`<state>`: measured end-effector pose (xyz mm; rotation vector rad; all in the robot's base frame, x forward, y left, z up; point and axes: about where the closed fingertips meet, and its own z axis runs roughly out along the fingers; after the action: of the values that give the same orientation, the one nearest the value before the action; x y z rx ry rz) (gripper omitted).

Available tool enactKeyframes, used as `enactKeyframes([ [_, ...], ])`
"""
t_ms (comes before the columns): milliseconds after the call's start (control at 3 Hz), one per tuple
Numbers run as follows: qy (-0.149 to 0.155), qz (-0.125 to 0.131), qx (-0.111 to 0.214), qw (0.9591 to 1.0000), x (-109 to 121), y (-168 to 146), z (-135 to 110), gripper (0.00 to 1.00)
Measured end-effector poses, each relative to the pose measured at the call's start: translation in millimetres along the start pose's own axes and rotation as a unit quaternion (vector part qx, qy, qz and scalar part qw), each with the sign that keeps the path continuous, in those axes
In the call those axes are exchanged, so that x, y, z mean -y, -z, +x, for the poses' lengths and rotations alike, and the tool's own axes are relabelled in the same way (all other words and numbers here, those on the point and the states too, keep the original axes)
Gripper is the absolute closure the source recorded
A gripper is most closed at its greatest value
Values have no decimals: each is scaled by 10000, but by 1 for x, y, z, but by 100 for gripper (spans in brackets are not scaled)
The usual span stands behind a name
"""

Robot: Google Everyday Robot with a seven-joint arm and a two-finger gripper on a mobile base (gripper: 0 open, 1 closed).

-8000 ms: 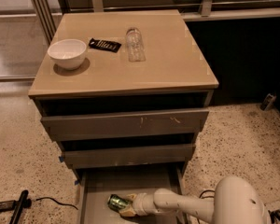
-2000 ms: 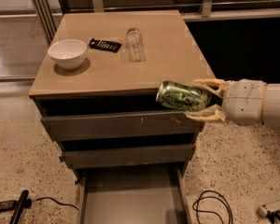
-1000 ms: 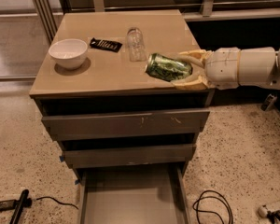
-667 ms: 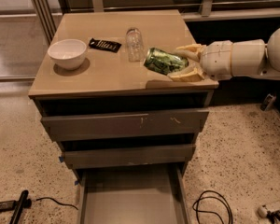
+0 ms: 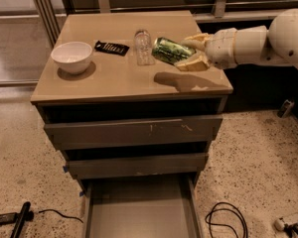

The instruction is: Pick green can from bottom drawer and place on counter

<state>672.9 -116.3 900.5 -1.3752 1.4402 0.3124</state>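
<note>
My gripper [image 5: 186, 52] comes in from the right and is shut on the green can [image 5: 169, 50]. It holds the can on its side in the air above the right half of the counter [image 5: 114, 81], right of the clear glass jar [image 5: 142, 47]. The can's shadow falls on the counter below it. The bottom drawer [image 5: 139, 212] is pulled open at the foot of the cabinet and its grey floor is bare.
A white bowl [image 5: 72, 57] and a flat black packet [image 5: 111, 47] lie on the left half of the counter. The two upper drawers [image 5: 131, 131] are nearly closed. Cables [image 5: 223, 217] lie on the speckled floor on both sides of the cabinet.
The can has been lifted out of the bottom drawer, carried up the right side of the cabinet, and moved left and back over the counter. The bottom drawer now holds nothing.
</note>
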Motion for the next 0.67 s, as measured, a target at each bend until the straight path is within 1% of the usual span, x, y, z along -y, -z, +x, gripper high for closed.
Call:
enactKeyframes([
  [333,-70,258,-322,9991,30,-15,4,100],
  [667,-337,512,-692,9957,43,-15,21,100],
])
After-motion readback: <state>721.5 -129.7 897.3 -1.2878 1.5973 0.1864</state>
